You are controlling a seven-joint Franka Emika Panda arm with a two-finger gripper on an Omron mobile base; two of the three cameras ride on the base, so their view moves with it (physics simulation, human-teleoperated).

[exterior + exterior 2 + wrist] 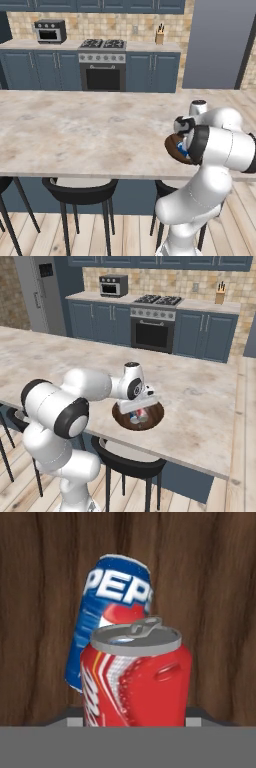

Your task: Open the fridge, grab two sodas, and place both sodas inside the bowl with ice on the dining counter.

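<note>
Red can (136, 679): nearest the hand camera, silver top and tab facing it, sitting between the fingertips low over the bowl (155, 415); a small patch of red also shows in the right base view.
End effector (138, 407): closed about a can's width around the red can, hovering just above the bowl; the tips themselves are barely visible, so I judge the grip from the can's place, not from seen contact.
Blue can (111, 614): lying tilted on the bowl's dark wood floor, just behind the red can, seemingly touching it.
Step in hand: setting the second soda down in the bowl, judged from one can already lying there.
How to do it well: lower until the red can rests on the bowl floor beside the blue one, then open slowly; lift straight up so the fingers do not drag either can.
Risk: pressing down onto the blue can could roll it toward the rim.
Ice: none discernible.
Table (75, 130): the bowl sits near its front edge, above a stool (127, 463).
Fridge (37, 291): far left, beyond the table; doors look closed.
</note>
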